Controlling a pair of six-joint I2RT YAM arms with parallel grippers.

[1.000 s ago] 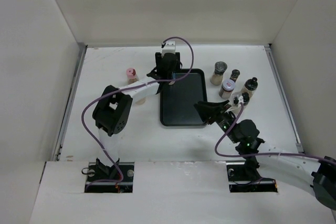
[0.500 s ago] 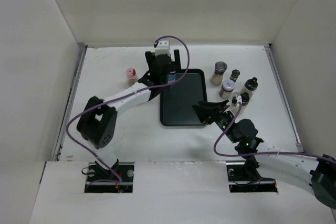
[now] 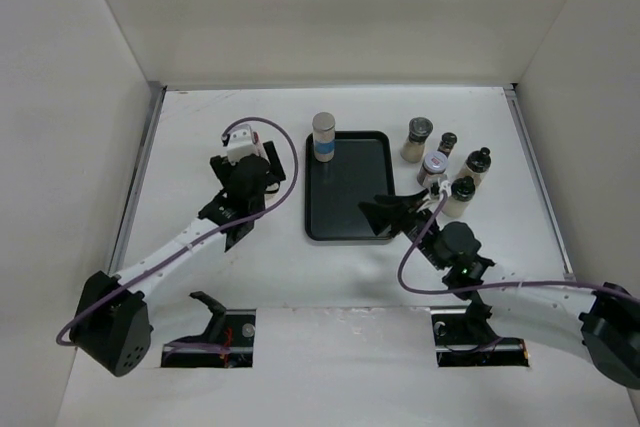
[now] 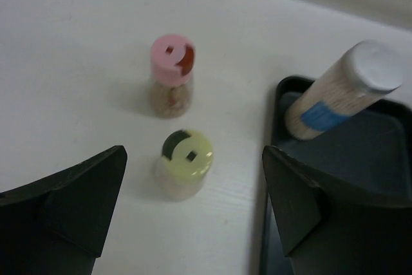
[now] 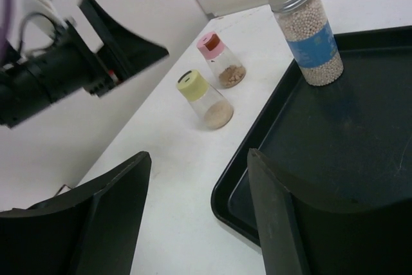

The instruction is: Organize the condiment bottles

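Note:
A silver-capped, blue-labelled condiment bottle [image 3: 323, 136] stands upright in the far-left corner of the black tray [image 3: 350, 227]. Left of the tray stand a pink-capped jar [image 4: 172, 74] and a yellow-capped jar [image 4: 186, 159], both upright; my left arm hides them in the top view. My left gripper [image 3: 248, 172] hovers over them, open and empty, with the yellow jar [image 5: 205, 99] just ahead of its fingertips [image 4: 119, 156]. My right gripper [image 3: 385, 212] is open and empty above the tray's near edge, and in its own view its fingers [image 5: 254, 159] frame the tray's left rim.
Several more jars stand right of the tray: a grey-capped one [image 3: 419, 138], two with black knobs [image 3: 447, 143] [image 3: 478, 162], a silver-lidded one [image 3: 433, 167] and a black-capped one [image 3: 461, 193] beside my right wrist. White walls enclose the table on three sides.
My left gripper opened, left the silver-capped bottle in the tray, and swung left to hover over the pink and yellow jars. My right gripper's jaws widened.

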